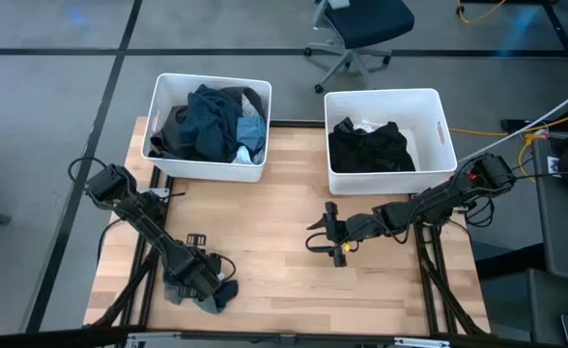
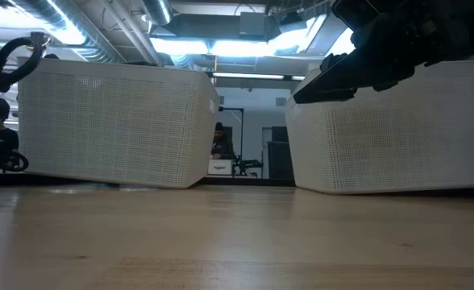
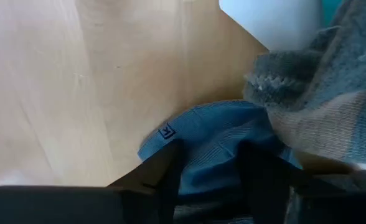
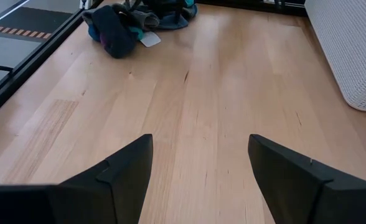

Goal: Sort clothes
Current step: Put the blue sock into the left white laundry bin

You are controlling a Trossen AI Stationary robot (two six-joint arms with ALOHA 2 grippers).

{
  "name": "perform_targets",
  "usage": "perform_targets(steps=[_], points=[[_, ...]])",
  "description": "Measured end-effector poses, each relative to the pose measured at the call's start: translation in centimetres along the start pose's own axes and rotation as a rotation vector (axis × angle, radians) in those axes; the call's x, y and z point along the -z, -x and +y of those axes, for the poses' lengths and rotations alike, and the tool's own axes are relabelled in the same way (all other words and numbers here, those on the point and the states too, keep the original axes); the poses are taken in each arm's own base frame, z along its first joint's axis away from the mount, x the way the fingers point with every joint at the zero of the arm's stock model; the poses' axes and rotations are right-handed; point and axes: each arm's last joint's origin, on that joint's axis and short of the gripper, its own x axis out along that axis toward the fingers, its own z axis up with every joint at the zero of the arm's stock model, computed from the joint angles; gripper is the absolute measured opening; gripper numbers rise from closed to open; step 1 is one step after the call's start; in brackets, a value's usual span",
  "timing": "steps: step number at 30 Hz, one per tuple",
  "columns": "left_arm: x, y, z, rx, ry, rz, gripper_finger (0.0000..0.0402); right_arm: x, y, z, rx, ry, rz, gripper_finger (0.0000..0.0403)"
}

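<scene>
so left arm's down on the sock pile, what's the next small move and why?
Probably close the jaws. The left gripper straddles a blue sock with its jaws apart, nothing lifted yet. The right gripper waits open over bare table.

Grey floor (image 1: 52,87), office chair (image 1: 359,29), ceiling lights (image 2: 221,48)

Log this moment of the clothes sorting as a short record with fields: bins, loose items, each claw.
left bin: white bin, holds dark grey, teal and pale blue garments
right bin: white bin, holds black garments
loose items: small pile of socks at the table's near left corner
left claw: left claw down on the pile, fingers straddling a blue sock; grip not confirmed
right claw: right claw open over bare wood mid-table, holding nothing
</scene>
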Motion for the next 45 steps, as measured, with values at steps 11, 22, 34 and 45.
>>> perform_targets(steps=[11,22,34,45], points=[[0.0,-0.1,0.0,0.005,-0.003,0.012,0.0018,0.2,-0.3,0.1,0.001,0.001,0.005,0.0264],[-0.4,0.9,-0.2,-0.017,-0.08,-0.017,0.0004,0.9,-1.3,0.2,0.001,0.025,0.006,0.0264],[-2.2,7.9,1.1,-0.083,-0.071,-0.31,0.0004,0.8,-1.3,0.2,0.001,0.024,0.0,0.0264],[-0.1,16.1,4.9,-0.292,0.054,-0.798,0.0004,0.9,-1.3,0.2,0.001,0.025,0.004,0.0264]])
